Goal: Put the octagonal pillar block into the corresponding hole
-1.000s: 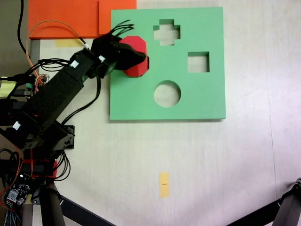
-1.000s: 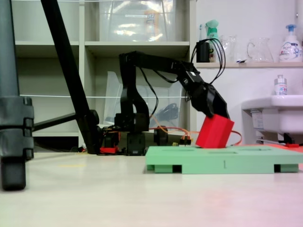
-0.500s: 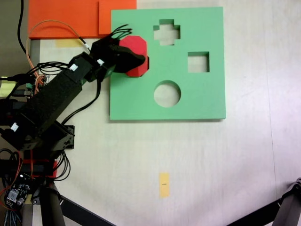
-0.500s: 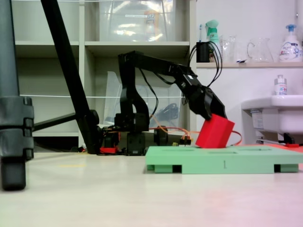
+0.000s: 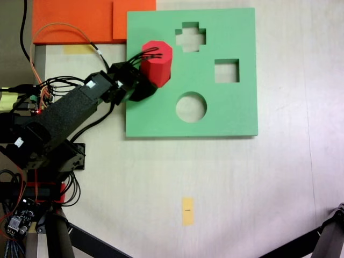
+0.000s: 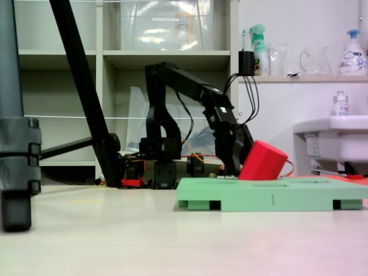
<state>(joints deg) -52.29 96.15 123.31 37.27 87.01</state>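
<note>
Your tool (image 5: 144, 86) sits low over the near-left part of the green foam board (image 5: 226, 107), its black jaws lying against the lower left side of the octagonal pillar block (image 5: 157, 63). Whether they pinch the block or only lean on it you cannot tell from either fixed view; from the side the tool (image 6: 236, 167) shows as one dark mass touching the block (image 6: 263, 162).

The block stands just beyond the tool's tip, tilted, with its top leaning away from the arm. Its lower end is down at the board's surface, where the corresponding hole is covered by the block itself, so you cannot see how far it has entered.

Further out from the tool lie the cross cutout (image 5: 190, 36), the square cutout (image 5: 226, 71) and the round cutout (image 5: 191, 107), all well apart from it. The board rests on the pale bench (image 5: 215, 188).
</note>
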